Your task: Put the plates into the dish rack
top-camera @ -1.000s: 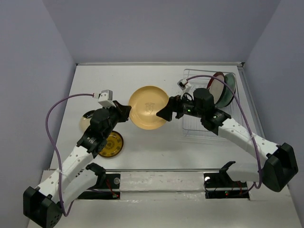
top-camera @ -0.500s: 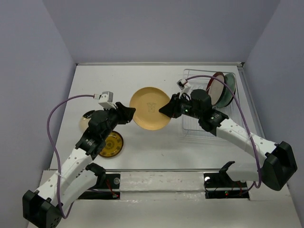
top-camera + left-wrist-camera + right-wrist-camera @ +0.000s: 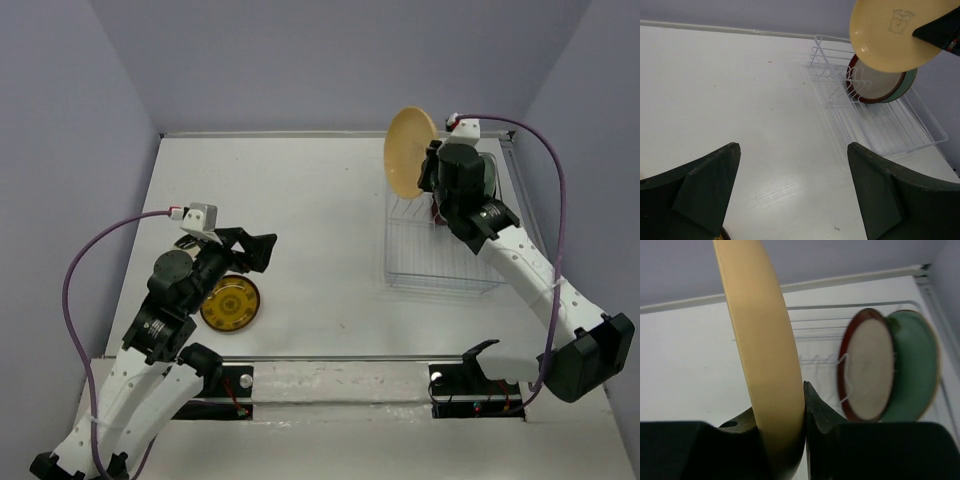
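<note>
Plate held on edge over the rack

Peach-orange plate (image 3: 410,152) stands upright in the air, above the far left corner of the dish rack (image 3: 440,262). The right pincer (image 3: 790,427) has it by the lower rim, one finger pressed to each face, so the jaws are closed down to the thickness of the rim. From the left wrist view its pale upper face shows a small printed mark.

In the rack, two plates stand on edge between the dividers at the far end: the beige plate with the dark red rim (image 3: 867,371), and close behind it the pale teal plate (image 3: 914,365). The rest of the rack's wires are bare.

On the left side of the table (image 3: 320,195) the small amber-yellow plate (image 3: 229,303) lies flat. The left pincer (image 3: 255,250) hangs just beyond it, spread wide with nothing between its fingers (image 3: 705,187).
</note>
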